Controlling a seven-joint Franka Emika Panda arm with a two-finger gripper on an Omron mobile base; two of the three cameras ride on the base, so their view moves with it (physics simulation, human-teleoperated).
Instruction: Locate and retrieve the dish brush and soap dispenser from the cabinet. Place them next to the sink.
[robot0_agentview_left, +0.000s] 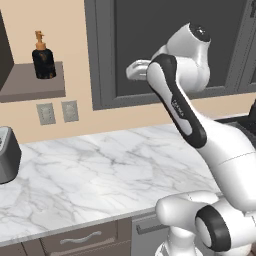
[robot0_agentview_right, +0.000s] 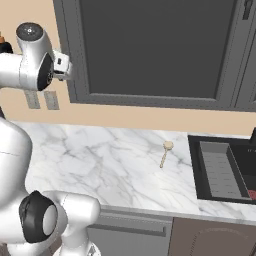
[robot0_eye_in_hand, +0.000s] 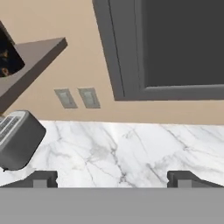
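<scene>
The counter (robot0_agentview_left: 100, 165) under me was white marble with grey veins, running along a tan wall. A large dark window (robot0_agentview_right: 155, 47) in a grey frame filled much of that wall, and two pale outlet plates (robot0_agentview_left: 57, 112) sat beside each other on the wall just to the left of the frame, under the shelf. Below the counter edge I could see a grey-brown drawer front (robot0_agentview_left: 82, 239) with a curved handle.

The sink (robot0_agentview_right: 222, 170), a dark rectangular basin with a raised rim, was set in the marble at the far right end of the counter. A bit of something red showed at its lower right corner; I could not tell what it was.

The cabinet (robot0_agentview_left: 32, 82) shelf board jutted from the wall at upper left, flat and grey-brown. The soap dispenser (robot0_agentview_left: 43, 59) stood upright on it, black with its orange pump top, near the shelf's right end. The dish brush (robot0_agentview_right: 165, 152) lay flat on the marble, just left of the sink and apart from its rim, its round tan head toward the wall.

A grey toaster (robot0_eye_in_hand: 17, 138) stood on the counter at the left, below the shelf.

My gripper (robot0_eye_in_hand: 113, 178) hung in the air in front of the window frame, above the counter, well apart from both things. My fingers (robot0_eye_in_hand: 41, 179) were spread wide, with nothing between them.
</scene>
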